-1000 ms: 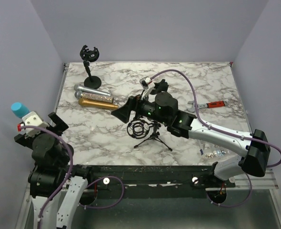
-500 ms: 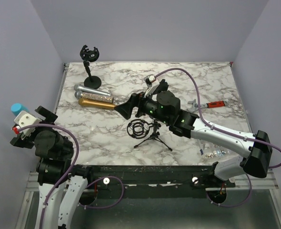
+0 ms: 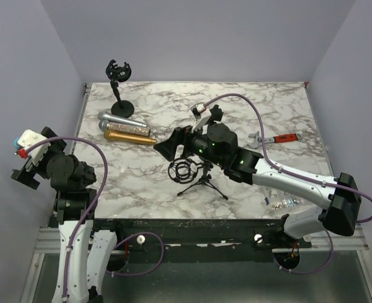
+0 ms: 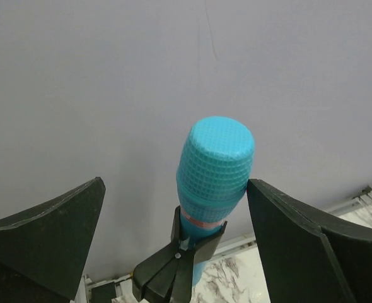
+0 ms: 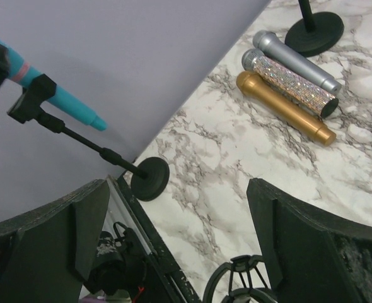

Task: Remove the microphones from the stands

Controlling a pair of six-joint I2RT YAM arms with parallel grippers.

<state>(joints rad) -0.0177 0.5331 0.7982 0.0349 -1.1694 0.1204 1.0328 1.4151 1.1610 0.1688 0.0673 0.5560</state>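
Note:
A blue microphone (image 4: 215, 165) stands in the black clip (image 4: 176, 262) of a stand. My left gripper (image 4: 175, 184) is open, with one finger on each side of the microphone's head; the right finger (image 4: 299, 240) is close to it. In the right wrist view the same microphone (image 5: 58, 96) slants on its thin stand with a round base (image 5: 149, 178) at the table's left edge. In the top view my left wrist hides almost all of it. My right gripper (image 3: 166, 145) is open and empty over the table's middle.
A tripod stand with an empty shock mount (image 3: 189, 172) sits under my right arm. An empty black stand (image 3: 118, 88) is at the back left, with silver (image 3: 120, 118), glitter and gold (image 3: 128, 136) microphones lying beside it. A red-handled wrench (image 3: 277, 139) lies at the right.
My left wrist has swung left and back, and the blue microphone head is now hidden behind it in the top view. My right gripper has shifted slightly back and right.

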